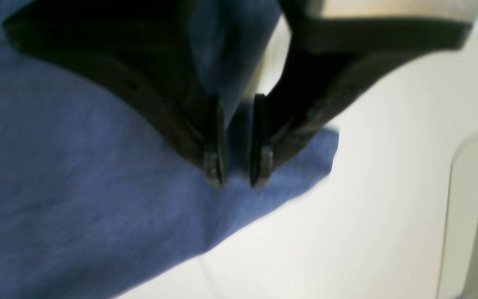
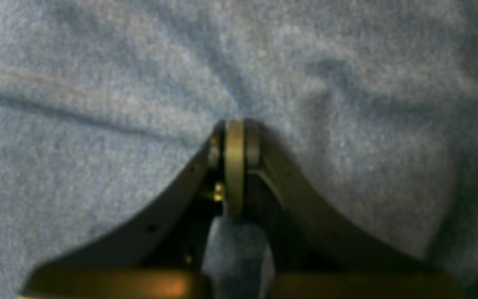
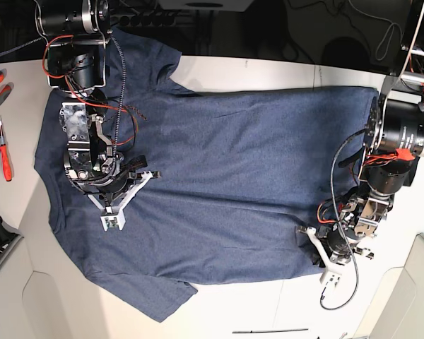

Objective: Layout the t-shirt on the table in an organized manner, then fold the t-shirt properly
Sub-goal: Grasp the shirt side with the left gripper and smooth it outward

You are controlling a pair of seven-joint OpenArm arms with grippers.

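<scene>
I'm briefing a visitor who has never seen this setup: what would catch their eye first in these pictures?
First, the dark blue t-shirt spread flat across most of the off-white table. Next, the two arms over it: the right gripper, shut, presses on the cloth between the sleeves, and the left gripper hangs with jaws slightly apart at the hem corner. Red-handled tools lie at the table's edge.

**No readable text**

Nothing legible is showing in any view. The t-shirt (image 3: 226, 176) is lying w/ plain blue fabric facing up; no lettering is showing on it. The wrist views are showing blurred cloth, too soft to read anything. Motor housings at the far left and right are carrying no markings clear enough to make out.
</scene>
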